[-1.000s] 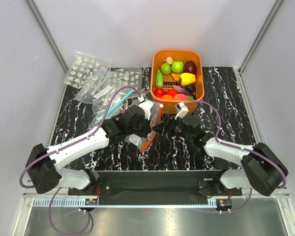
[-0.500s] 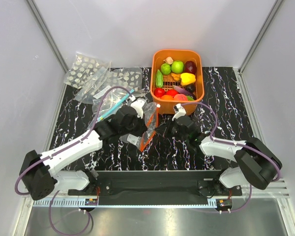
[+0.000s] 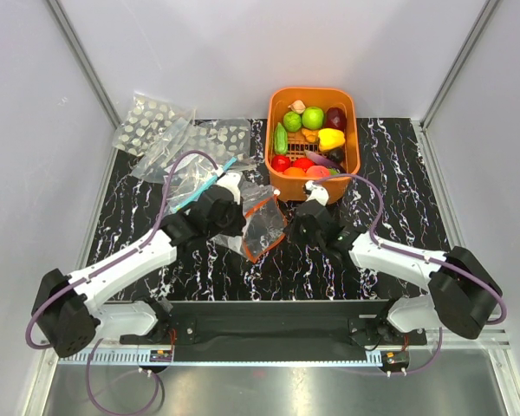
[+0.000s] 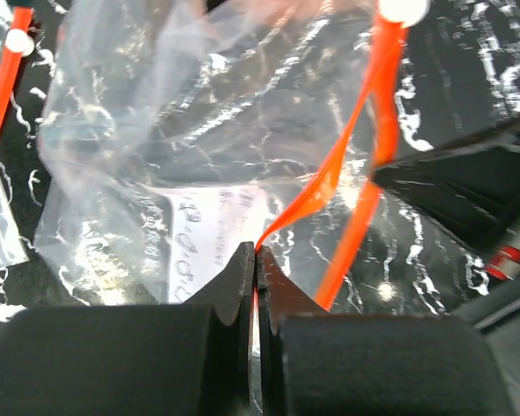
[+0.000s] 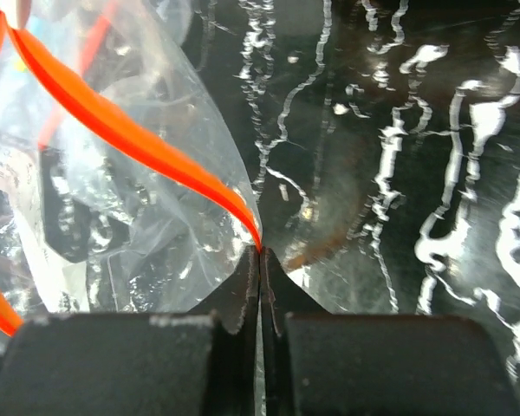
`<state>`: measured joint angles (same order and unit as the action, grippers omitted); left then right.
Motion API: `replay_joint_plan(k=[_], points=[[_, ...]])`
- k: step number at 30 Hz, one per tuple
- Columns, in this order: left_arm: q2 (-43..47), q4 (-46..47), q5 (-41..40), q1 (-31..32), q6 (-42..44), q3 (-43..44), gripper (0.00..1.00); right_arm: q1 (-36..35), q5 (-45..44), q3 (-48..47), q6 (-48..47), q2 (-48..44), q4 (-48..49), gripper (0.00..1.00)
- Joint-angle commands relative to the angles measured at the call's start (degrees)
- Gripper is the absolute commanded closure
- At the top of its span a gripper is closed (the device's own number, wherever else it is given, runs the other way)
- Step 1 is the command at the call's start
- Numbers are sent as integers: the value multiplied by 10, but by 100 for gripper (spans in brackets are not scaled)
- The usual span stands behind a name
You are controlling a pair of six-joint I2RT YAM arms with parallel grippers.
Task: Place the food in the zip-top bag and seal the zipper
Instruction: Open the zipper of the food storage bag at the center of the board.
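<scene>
The clear zip-top bag [image 3: 264, 230] hangs between my two grippers in front of the basket. Its red-orange zipper [image 3: 274, 208] is split into two lips. My left gripper [image 3: 241, 227] is shut on one lip of the zipper [image 4: 329, 178], with the bag [image 4: 156, 130] spread beyond the closed jaws of that gripper [image 4: 256, 260]. My right gripper [image 3: 289, 230] is shut on the other lip of the zipper [image 5: 130, 130], which runs from the tips of that gripper [image 5: 260, 256] across the bag [image 5: 139, 234]. The food [image 3: 312, 117] lies in the orange basket.
The orange basket [image 3: 313, 91] stands at the back centre of the dark marbled mat [image 3: 399, 199]. Bags dotted with white spots [image 3: 152, 121] and a blue-stripped bag [image 3: 210, 178] lie at the back left. White walls close in both sides.
My right gripper has shut on the bag's zipper lip. My left gripper has moved left, away from the right one, and the bag now spreads wider between them.
</scene>
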<state>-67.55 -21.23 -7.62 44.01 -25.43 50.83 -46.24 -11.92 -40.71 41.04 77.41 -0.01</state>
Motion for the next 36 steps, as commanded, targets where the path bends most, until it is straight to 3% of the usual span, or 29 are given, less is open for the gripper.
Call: replay_joint_plan(k=[1,5,12,19,23,28,29,31,33,36], points=[[-10,12,-40,-2,-6,-8,100,-18,-91,-38,-12,-4,-100,100],[-11,7,-47,-2,-2,1,100,-20,-95,-31,-16,-1,-104,100],[-15,-139,-130,5,5,93,100,-20,-96,-19,-34,-2,-103,99],[-22,-224,-184,43,2,175,100,-21,21,-23,-75,5,-6,94],[-43,-323,-283,69,-9,240,100,-21,89,-69,-81,58,51,94],[-51,-312,-293,78,-10,221,100,-20,103,-115,-77,102,46,81],[-54,-301,-288,77,-11,211,100,-20,103,-114,-77,103,50,71],[-61,-262,-275,75,-11,184,100,-21,102,-110,-79,99,50,64],[-69,-226,-236,66,-8,169,100,-20,98,-102,-81,86,42,51],[-86,-201,-221,57,-9,154,100,-20,86,-97,-90,64,21,46]])
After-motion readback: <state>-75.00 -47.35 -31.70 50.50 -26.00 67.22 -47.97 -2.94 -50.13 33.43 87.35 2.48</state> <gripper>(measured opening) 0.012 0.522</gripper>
